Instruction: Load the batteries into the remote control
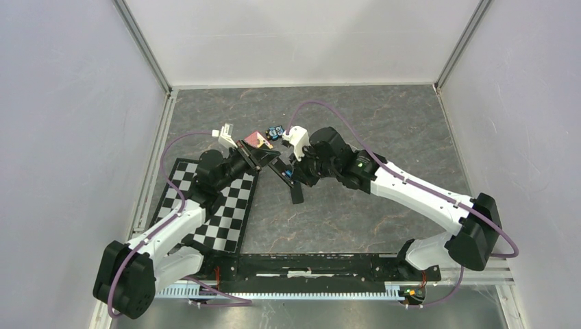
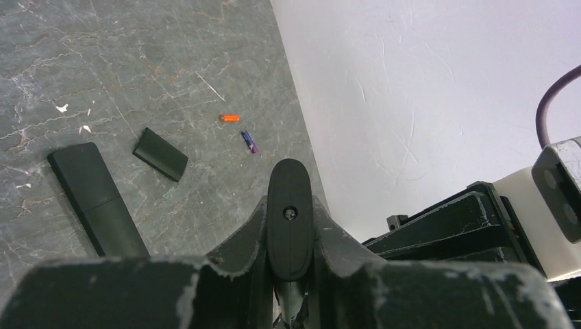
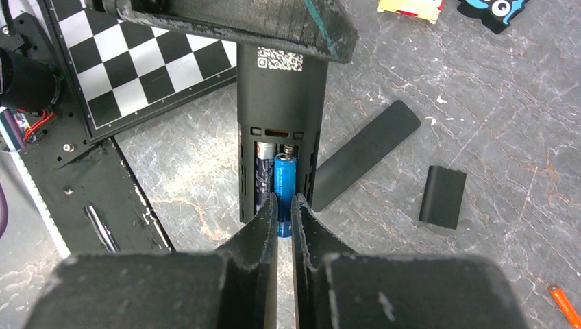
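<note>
Left gripper (image 2: 288, 227): clamped on remote control (image 3: 281, 89).
Right gripper (image 3: 284, 205): nearly closed, pinching blue battery (image 3: 284, 179) lying in the remote's open bay.
Beside it: second cell (image 3: 264, 179), possibly purple, dimly lit.
Table (image 2: 137, 55): orange battery (image 2: 230, 118) and purple battery (image 2: 249, 142), loose, near each other.

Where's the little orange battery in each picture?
Top external: cannot be made out.
Left wrist: orange battery in the upper middle, beside the purple battery.
Right wrist: orange battery in the bottom right corner.
Shared landmark: the small black cover, in both wrist views.
</note>
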`<action>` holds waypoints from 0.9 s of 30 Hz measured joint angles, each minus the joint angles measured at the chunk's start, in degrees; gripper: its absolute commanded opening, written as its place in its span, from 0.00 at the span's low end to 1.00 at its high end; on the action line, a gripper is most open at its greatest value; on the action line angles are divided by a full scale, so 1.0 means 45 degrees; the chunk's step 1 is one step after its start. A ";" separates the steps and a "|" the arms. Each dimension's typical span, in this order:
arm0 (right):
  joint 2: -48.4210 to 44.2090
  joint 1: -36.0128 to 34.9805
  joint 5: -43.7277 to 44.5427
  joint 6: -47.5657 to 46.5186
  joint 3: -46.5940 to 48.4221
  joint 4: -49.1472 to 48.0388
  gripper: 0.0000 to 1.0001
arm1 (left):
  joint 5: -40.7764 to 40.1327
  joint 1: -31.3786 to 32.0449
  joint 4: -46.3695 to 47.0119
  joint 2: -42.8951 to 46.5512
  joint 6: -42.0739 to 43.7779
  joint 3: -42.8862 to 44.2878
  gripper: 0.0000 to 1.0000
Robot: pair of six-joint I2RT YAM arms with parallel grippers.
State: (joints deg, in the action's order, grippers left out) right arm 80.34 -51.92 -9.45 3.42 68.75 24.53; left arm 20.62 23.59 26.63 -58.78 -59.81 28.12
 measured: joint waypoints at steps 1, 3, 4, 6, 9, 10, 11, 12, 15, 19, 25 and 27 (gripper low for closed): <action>0.0000 -0.0015 0.0092 0.0010 0.0034 0.0073 0.09 | -0.0029 0.0000 0.0010 0.0000 0.0005 0.0000 0.02; 0.0000 -0.0019 0.0170 0.0039 0.0087 0.0209 0.09 | -0.0131 0.0000 0.0010 -0.0010 0.0005 0.0000 0.02; 0.0000 -0.0019 0.0189 0.0049 0.0102 0.0257 0.09 | -0.0170 0.0000 0.0005 -0.0015 0.0010 0.0000 0.02; 0.0000 -0.0019 0.0219 0.0053 0.0126 0.0321 0.09 | -0.0243 0.0000 0.0000 -0.0019 0.0010 0.0000 0.02; 0.0000 -0.0019 0.0214 0.0053 0.0126 0.0408 0.09 | -0.0248 0.0000 0.0000 -0.0024 0.0010 0.0000 0.02; 0.0005 -0.0019 0.0214 0.0053 0.0126 0.0427 0.10 | -0.0243 0.0000 0.0005 -0.0029 0.0010 0.0000 0.02; 0.0024 -0.0019 0.0209 0.0053 0.0126 0.0432 0.10 | -0.0243 0.0000 0.0010 -0.0053 0.0010 0.0000 0.02; 0.0068 -0.0019 0.0204 0.0053 0.0126 0.0432 0.11 | -0.0238 0.0000 0.0015 -0.0073 0.0005 0.0000 0.02; 0.0282 -0.0019 0.0170 0.0058 0.0141 0.0427 0.15 | -0.0238 0.0000 -0.0029 -0.0136 0.0010 0.0000 0.02; 0.0500 -0.0019 0.0165 0.0097 0.0185 0.0393 0.23 | -0.0238 0.0000 -0.0121 -0.0214 -0.0010 0.0000 0.02; 0.0578 -0.0019 0.0238 0.0287 0.0223 0.0277 0.32 | -0.0223 -0.0024 -0.0083 -0.0379 -0.0384 -0.0010 0.02; 0.0578 -0.0010 0.0262 0.0359 0.0223 0.0185 0.34 | -0.0228 -0.0029 -0.0063 -0.0384 -0.0559 -0.0024 0.02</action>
State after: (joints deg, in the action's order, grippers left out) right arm 82.94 -51.96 -8.27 5.04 69.76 25.36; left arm 19.59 23.46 26.35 -60.51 -62.33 28.01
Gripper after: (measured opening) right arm 0.308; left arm 0.232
